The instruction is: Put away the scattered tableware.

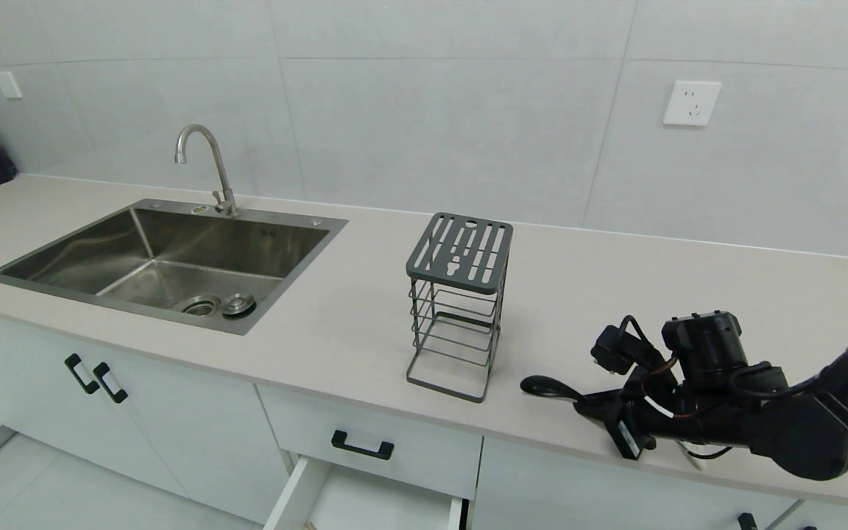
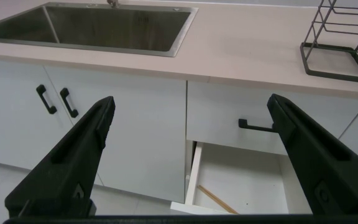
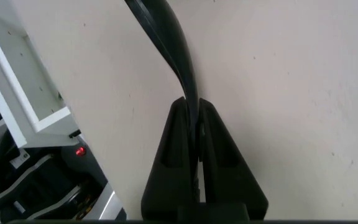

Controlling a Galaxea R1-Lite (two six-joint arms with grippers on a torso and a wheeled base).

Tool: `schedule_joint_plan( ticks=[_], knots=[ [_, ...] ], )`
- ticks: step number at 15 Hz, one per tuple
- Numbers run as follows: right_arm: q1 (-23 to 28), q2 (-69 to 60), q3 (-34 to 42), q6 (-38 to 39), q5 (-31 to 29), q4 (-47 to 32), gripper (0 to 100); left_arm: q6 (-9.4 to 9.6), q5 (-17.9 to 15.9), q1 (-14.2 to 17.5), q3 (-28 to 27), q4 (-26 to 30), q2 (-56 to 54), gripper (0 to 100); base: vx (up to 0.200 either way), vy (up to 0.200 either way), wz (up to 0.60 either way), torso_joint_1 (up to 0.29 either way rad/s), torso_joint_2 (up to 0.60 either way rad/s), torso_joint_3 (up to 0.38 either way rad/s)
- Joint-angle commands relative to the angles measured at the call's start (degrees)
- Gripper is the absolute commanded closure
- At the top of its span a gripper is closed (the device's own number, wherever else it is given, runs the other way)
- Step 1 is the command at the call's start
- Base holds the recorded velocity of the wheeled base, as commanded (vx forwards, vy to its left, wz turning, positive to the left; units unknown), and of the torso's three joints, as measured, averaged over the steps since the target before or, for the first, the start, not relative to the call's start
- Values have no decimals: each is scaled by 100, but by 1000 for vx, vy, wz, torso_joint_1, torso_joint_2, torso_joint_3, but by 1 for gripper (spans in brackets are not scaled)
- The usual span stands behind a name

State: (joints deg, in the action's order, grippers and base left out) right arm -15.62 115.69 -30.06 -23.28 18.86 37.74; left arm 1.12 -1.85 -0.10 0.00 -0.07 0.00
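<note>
right gripper (image 1: 604, 406) is clenched on the handle of a black spoon (image 1: 542, 386), low near the counter (image 1: 336, 331) front edge, just right of the rack (image 1: 459, 309). the spoon's long axis runs along that edge with the bowl pointing away from the claw toward the rack, so the right arm looks far nearer for any drop-off. left gripper (image 2: 191, 102) hangs released, jaws wide, before the cabinets over the open drawer (image 2: 241, 180), well apart from the spoon. no readable writing; a mark on the sink (image 1: 232, 243) wall is too small.
</note>
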Motion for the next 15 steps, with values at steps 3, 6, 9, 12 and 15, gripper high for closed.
schedule_joint_plan(
  ticks=[3, 6, 9, 12, 15],
  knots=[
    [-82, -626, 361, -1, 13, 40, 100, 2, 1, 1, 0, -1, 0, 0, 0, 0, 0, 0, 0, 0],
    [-407, -899, 413, -9, 13, 40, 100, 2, 1, 1, 0, -1, 0, 0, 0, 0, 0, 0, 0, 0],
    [-908, -1215, 730, 8, 4, 40, 100, 2, 1, 1, 0, -1, 0, 0, 0, 0, 0, 0, 0, 0],
    [-1101, -1374, 906, 8, -5, 40, 100, 2, 1, 1, 0, -1, 0, 0, 0, 0, 0, 0, 0, 0],
    [-1268, -1453, 906, 8, -5, 31, 100, 2, 1, 1, 0, -1, 0, 0, 0, 0, 0, 0, 0, 0]
  ],
)
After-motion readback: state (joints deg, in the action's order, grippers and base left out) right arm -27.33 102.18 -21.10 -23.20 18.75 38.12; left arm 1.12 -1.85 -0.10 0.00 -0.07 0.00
